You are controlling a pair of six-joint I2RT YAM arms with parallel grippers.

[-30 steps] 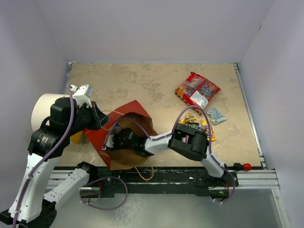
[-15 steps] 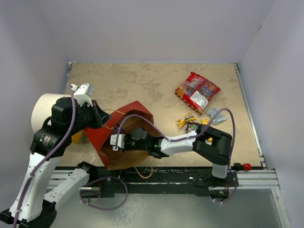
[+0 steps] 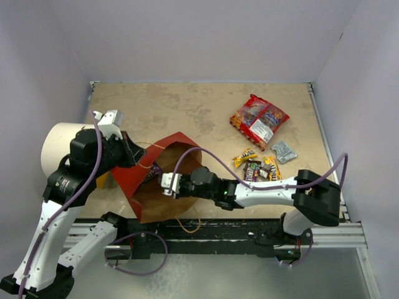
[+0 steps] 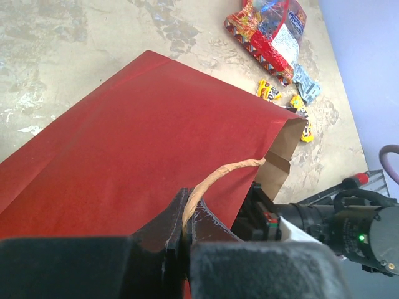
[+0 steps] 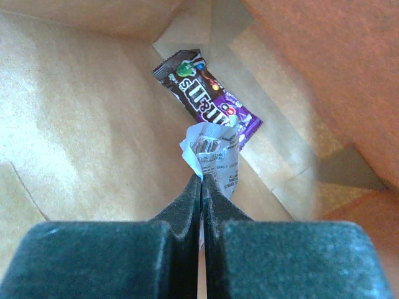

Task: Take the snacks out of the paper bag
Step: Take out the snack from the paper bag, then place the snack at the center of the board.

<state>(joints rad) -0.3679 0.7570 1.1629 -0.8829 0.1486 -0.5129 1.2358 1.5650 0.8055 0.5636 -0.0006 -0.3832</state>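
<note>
- White cylinder (image 3: 57, 148) stood at the 9 o'clock edge of the table (image 3: 156, 106), behind the left arm.
- Left gripper (image 4: 189, 215) at about 8 o'clock on the table: jaws pressed together on the tan string handle (image 4: 225, 174) of the paper bag (image 3: 176, 144). The string ran up out of the jaws and over the red panel.
- Paper bag lay on its side at 7 to 8 o'clock, red outside uppermost. Its brown kraft mouth faced 4 o'clock, toward the right arm.
- Right gripper (image 5: 201, 181) reached into the bag's mouth from 3 o'clock. Jaws were closed tight, pinching a crumpled silver-white packet in front of a purple candy pack (image 5: 207, 98).
- That pack lay on the kraft floor deep in the bag, slanting from 11 to 5 o'clock in the wrist view, its far end at a fold.
- Loose candy packs (image 3: 259, 168) sat in a cluster on the table at 4 o'clock, outside the bag, beside the right forearm. Colours seen were yellow, brown and purple.
- Red snack bag (image 3: 259, 118) lay at 2 o'clock, well apart from the paper bag.
- Silver-grey packet (image 3: 284, 151) lay at 3 o'clock, between the red bag and the candy cluster.
</note>
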